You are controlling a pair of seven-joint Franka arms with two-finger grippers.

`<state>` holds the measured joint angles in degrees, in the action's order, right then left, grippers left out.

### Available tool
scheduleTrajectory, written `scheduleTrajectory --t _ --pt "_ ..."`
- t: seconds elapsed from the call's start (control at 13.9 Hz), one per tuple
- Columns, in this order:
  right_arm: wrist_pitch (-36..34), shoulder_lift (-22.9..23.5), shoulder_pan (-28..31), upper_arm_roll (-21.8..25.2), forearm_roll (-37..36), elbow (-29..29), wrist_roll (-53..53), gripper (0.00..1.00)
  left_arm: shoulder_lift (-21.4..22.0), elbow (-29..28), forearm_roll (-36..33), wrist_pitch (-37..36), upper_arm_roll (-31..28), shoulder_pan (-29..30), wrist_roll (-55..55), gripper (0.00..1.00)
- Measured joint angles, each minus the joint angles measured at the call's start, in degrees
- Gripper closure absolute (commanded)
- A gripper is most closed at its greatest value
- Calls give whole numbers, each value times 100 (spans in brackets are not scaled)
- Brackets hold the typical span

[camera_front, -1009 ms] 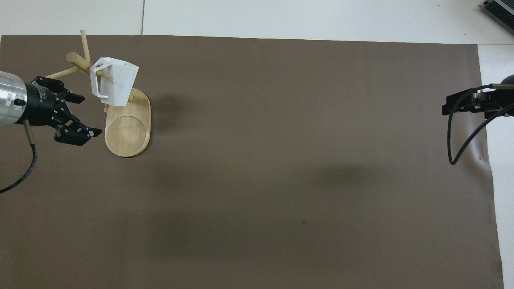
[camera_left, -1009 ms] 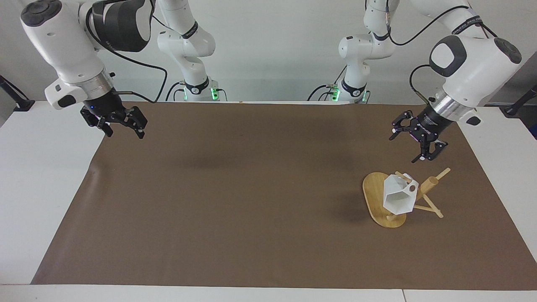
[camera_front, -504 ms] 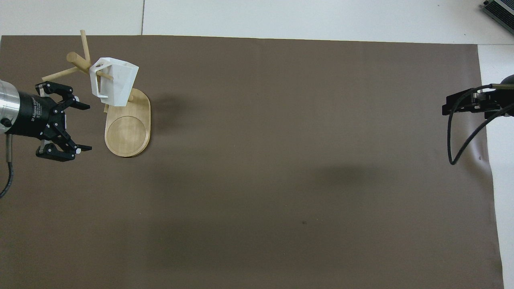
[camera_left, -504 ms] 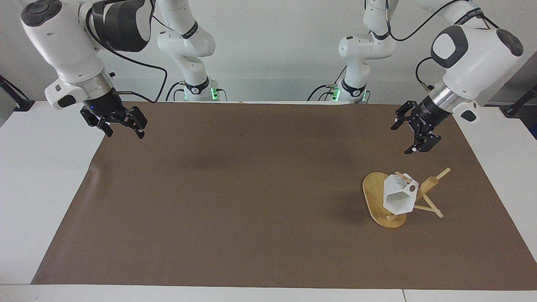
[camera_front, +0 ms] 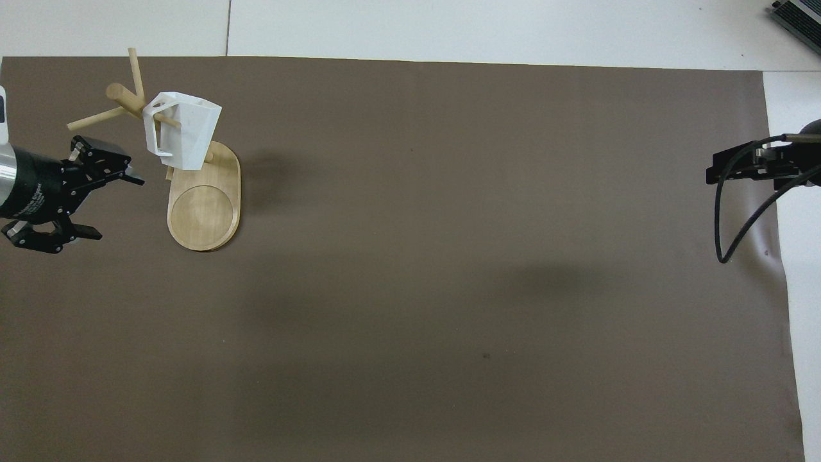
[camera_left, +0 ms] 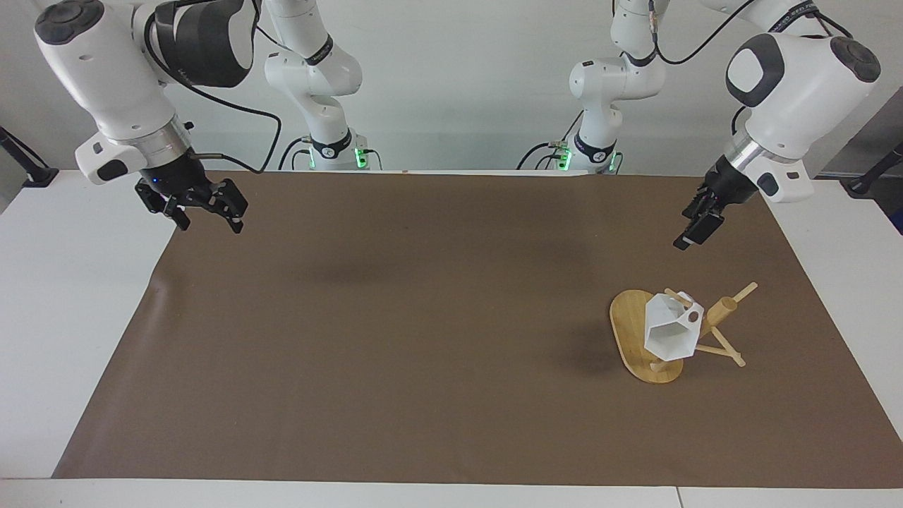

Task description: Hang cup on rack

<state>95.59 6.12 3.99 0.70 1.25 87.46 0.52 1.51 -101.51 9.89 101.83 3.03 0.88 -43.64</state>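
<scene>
The white cup (camera_left: 669, 334) hung by its handle from a peg of the bamboo rack (camera_left: 638, 344) at the left arm's end of the brown mat (camera_left: 395, 331), its hexagonal mouth tipped outward and its body over the rack's oval base. The left gripper (camera_left: 695, 233), empty with its fingers spread wide in the overhead view, hovered apart from the rack, touching neither the pegs nor the cup. From that gripper the cup lay forward and below, its long axis running slantwise down from the peg toward the base. The hanging looked done, and any coming move seemed to be only a clear exit for this nearer arm. The right gripper (camera_left: 204, 204), also open and holding nothing, waited over the mat's edge at the right arm's end, well apart from the rack. In the facing view the left gripper appeared edge-on, hiding its spread. The overhead view cut off both wrists, and the peg inside the handle's hole was hard to make out.
</scene>
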Motion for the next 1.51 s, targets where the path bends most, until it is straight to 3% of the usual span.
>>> scheduleTrajectory --t 0.36,0.72,1.15,1.51 --pt "0 0 0 0 0 0 0 0 121 34 -465 -219 30 -32 2191 0" --pt "0 0 0 0 3 0 0 0 152 435 -652 -766 6 -35 4000 0" --pt "0 0 1 2 3 0 0 0 75 903 -808 -1166 -331 -374 4368 0" --pt "4 0 13 31 1 0 0 0 39 957 -815 -1258 -366 -428 4373 0"
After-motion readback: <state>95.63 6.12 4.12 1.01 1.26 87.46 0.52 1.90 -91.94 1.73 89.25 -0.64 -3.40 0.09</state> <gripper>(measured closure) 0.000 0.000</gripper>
